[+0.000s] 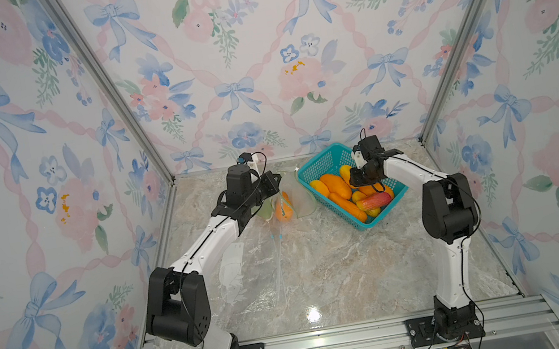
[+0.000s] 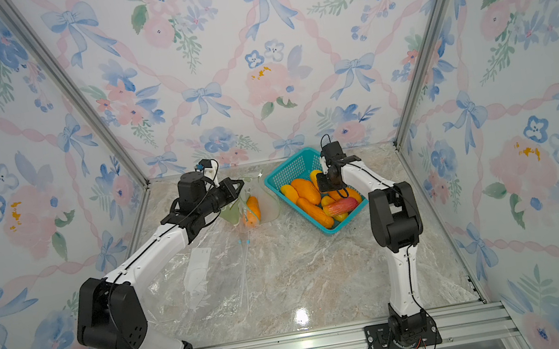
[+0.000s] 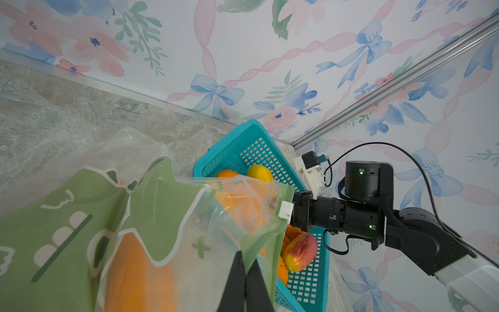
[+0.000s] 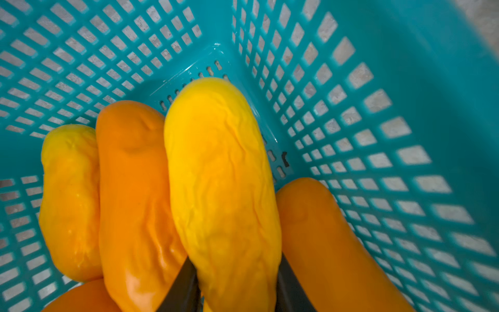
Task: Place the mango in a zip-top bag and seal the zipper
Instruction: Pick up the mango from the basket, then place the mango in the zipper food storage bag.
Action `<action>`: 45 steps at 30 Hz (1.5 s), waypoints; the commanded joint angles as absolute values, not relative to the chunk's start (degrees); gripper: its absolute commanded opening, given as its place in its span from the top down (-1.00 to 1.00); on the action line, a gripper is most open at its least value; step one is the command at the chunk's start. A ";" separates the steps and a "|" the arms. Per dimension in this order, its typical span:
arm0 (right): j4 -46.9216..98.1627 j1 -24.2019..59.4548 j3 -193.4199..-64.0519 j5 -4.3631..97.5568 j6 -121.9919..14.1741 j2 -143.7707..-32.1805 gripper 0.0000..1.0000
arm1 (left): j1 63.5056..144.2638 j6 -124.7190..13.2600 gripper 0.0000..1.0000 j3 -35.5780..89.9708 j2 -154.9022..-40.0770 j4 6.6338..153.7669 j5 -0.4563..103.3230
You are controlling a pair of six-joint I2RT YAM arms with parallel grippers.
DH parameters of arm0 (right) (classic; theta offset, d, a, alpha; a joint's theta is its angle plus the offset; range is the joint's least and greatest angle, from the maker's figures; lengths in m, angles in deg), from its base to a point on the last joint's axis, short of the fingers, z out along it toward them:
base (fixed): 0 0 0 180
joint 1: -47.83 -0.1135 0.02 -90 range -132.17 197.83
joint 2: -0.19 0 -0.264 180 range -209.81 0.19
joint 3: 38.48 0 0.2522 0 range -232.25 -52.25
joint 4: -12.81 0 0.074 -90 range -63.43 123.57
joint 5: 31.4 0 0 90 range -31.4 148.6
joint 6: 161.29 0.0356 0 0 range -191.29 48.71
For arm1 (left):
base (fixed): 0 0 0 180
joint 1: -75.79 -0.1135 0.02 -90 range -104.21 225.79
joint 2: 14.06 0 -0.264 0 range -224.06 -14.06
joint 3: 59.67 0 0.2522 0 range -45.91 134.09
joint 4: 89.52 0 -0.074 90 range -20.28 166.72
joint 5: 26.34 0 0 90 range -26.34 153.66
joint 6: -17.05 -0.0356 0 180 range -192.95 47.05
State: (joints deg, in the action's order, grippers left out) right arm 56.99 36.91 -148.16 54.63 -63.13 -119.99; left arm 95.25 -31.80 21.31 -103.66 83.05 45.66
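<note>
My left gripper (image 3: 244, 259) is shut on the green zipper edge of the zip-top bag (image 3: 167, 205), holding it up off the table; both top views show this gripper (image 1: 277, 179) (image 2: 240, 185) at the bag (image 1: 294, 195) (image 2: 267, 204). An orange mango (image 3: 137, 272) (image 1: 283, 209) lies inside the bag. The zipper's white slider (image 3: 285, 210) sits at the rim's far end. My right gripper (image 4: 235, 264) (image 1: 360, 176) reaches down into the teal basket (image 4: 378, 108) (image 1: 321, 161). It is shut on a yellow mango (image 4: 221, 175), one finger on each side.
The basket (image 2: 288, 170) stands at the back right with several orange and yellow mangoes and a red-yellow one (image 1: 375, 201) (image 3: 301, 252). More clear bags (image 1: 237, 277) lie flat on the marble table in front of my left arm. Walls enclose three sides.
</note>
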 commanded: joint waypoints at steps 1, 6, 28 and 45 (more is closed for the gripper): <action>56.12 37.15 -145.05 56.26 -60.78 -115.37 0.88 | 95.47 -31.63 1.00 20.63 -101.53 84.63 45.49; 56.17 36.48 -143.56 56.16 -59.97 -109.55 0.89 | 95.78 -32.27 1.00 20.94 -101.92 84.62 45.43; 54.88 10.86 -133.46 47.48 -46.26 -89.06 0.93 | 95.96 -33.92 1.00 25.28 -107.15 84.63 43.27; 50.29 10.04 -140.21 49.43 -42.00 -103.31 0.70 | 96.96 -35.27 1.00 23.53 -103.99 84.62 42.21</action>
